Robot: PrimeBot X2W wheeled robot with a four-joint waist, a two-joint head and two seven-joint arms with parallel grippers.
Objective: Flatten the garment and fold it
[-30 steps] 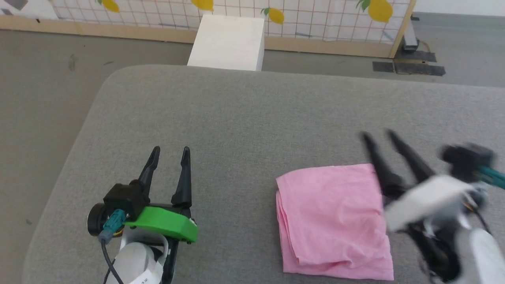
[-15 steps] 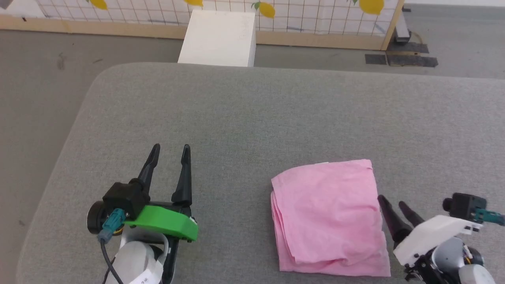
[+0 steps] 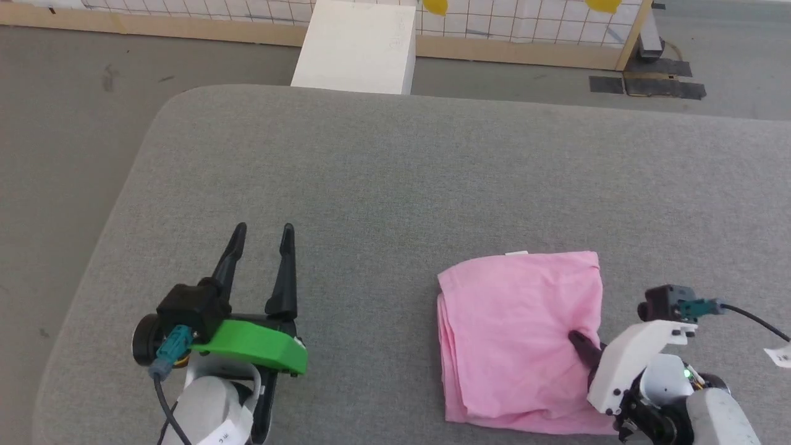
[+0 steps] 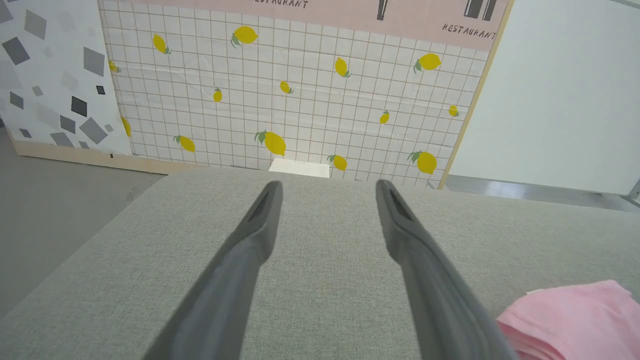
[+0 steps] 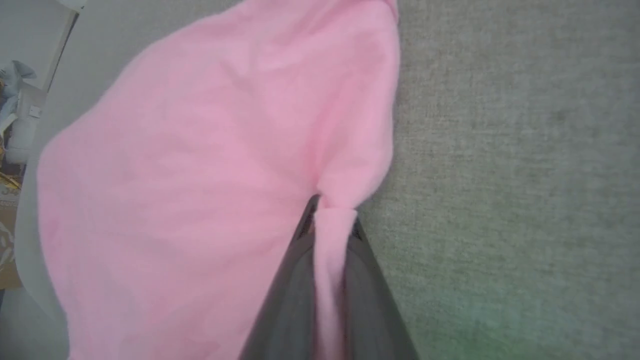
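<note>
The garment (image 3: 519, 334) is a pink cloth folded into a rough square, lying on the grey padded table (image 3: 395, 179) at the lower right of the head view. A small white label edge pokes out at its far side. My right gripper (image 3: 579, 342) is at the garment's right edge, shut on a pinched ridge of the pink cloth (image 5: 332, 235), which runs between its two fingers in the right wrist view. My left gripper (image 3: 259, 238) rests open over bare table, well to the left of the garment (image 4: 575, 320), with nothing between its fingers.
A white box (image 3: 358, 46) stands on the floor beyond the table's far edge, before a tiled panel with lemon prints (image 4: 300, 100). The table's rounded left corner (image 3: 173, 105) drops to grey floor. Bare grey padding lies between my left gripper and the garment.
My right gripper came down to the garment's right edge and closed on a fold of the pink cloth. The head camera shifted slightly. The left arm stayed put.
</note>
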